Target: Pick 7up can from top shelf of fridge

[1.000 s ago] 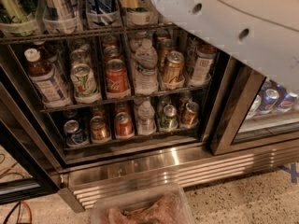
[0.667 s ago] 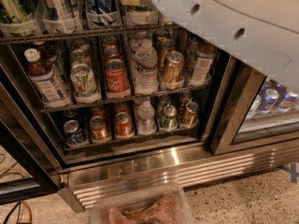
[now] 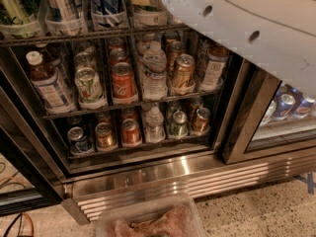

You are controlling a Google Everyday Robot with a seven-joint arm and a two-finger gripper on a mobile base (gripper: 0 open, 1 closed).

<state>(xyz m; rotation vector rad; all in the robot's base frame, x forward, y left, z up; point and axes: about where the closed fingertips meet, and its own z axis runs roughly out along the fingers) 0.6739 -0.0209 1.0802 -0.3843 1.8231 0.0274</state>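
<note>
The fridge (image 3: 148, 174) stands open in front of me, with a stainless base and dark wire racks. The top shelf (image 3: 89, 35) runs along the top of the view, its metal front rail under clear plastic trays. On it stands the 7up can (image 3: 61, 4), white and silver with green markings, with only its lower part showing. It sits to the right of a blue-and-white striped can (image 3: 106, 4). My white arm (image 3: 247, 28) crosses the upper right towards the shelf. My gripper is out of view past the top edge.
The lower racks hold a red cola can (image 3: 122, 80), a water bottle (image 3: 154, 70), a gold can (image 3: 182, 70) and a brown bottle (image 3: 42, 75). A glass door (image 3: 284, 107) with blue cans behind it is at right. A plastic tub (image 3: 148, 221) sits on the floor.
</note>
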